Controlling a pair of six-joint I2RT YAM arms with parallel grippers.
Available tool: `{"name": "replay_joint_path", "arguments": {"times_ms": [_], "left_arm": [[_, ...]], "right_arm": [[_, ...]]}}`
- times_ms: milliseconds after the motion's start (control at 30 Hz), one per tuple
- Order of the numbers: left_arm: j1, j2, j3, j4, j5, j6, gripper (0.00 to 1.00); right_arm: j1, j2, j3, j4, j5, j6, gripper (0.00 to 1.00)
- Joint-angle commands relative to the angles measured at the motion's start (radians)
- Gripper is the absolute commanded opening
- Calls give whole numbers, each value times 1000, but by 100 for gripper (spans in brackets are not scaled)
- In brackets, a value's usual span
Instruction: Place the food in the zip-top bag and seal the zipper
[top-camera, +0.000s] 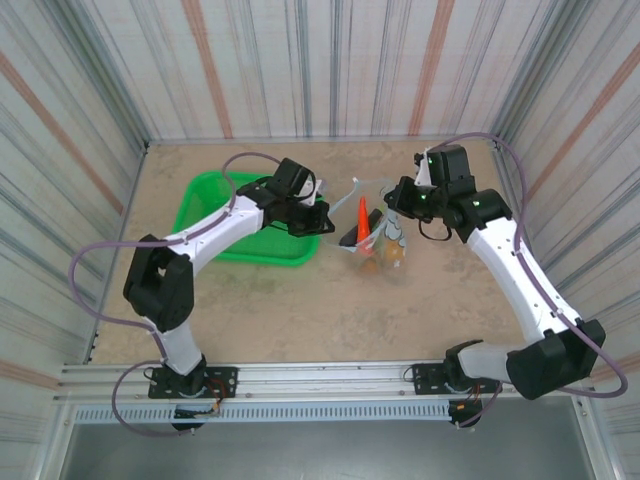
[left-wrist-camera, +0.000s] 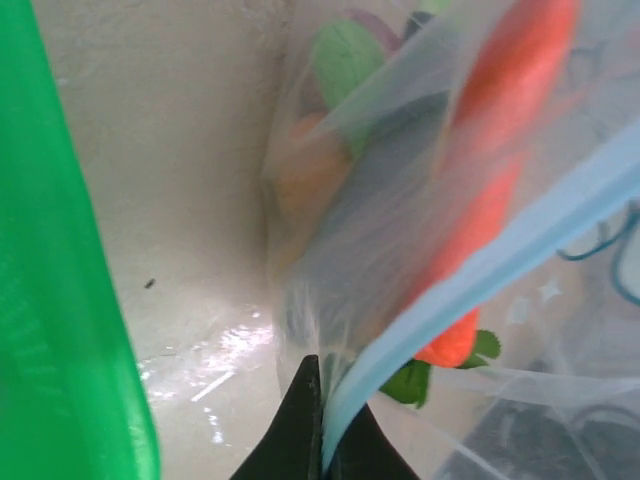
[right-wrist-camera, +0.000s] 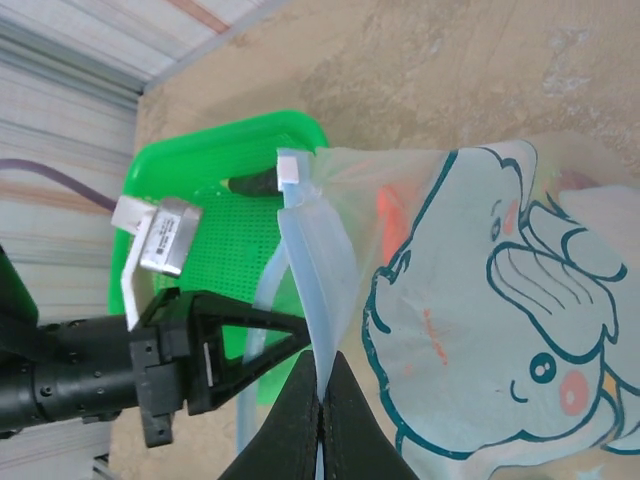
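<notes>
Clear cartoon-printed plastic bag, toy food inside; left gripper and right gripper clamp its pale-blue zipper strip. Bag-opening step: next, you likely let go with the left gripper and reach for the food left in the green tray.

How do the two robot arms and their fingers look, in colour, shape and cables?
The left arm and the right arm both have white links joined by bulky black joints. A thin purple-grey cable loops loosely along each arm. The right arm has small green lights near its wrist. The fingers are black and taper to thin wedge tips.
</notes>
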Motion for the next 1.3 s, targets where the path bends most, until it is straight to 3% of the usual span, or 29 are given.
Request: {"name": "replay_joint_path", "arguments": {"times_ms": [0, 333, 633, 700, 767, 833, 933, 1067, 1133, 1267], "left_arm": [[-7, -77, 76, 36, 56, -90, 0], [-11, -184, 52, 51, -3, -176, 0], [28, -196, 9, -24, -124, -128, 0], [34, -199, 19, -37, -131, -111, 16], [49, -208, 31, -55, -150, -86, 42], [64, -233, 40, -82, -211, -63, 55], [82, -309, 25, -56, -330, -22, 66], [129, -356, 28, -47, -446, -10, 67], [196, -317, 67, -145, -496, -96, 66], [336, -204, 61, -216, -409, -344, 65]], "right_arm": [[13, 32, 33, -72, 68, -73, 0], [37, 48, 110, -121, 134, -114, 0], [55, 97, 139, -126, 103, -118, 0], [58, 102, 143, -124, 100, -114, 0], [60, 108, 145, -123, 101, -102, 0], [60, 106, 145, -119, 95, -91, 0], [72, 102, 143, -101, 82, -87, 0], [83, 109, 151, -102, 90, -83, 0], [84, 108, 154, -99, 93, -78, 0], [86, 105, 156, -92, 96, -72, 0]]}}
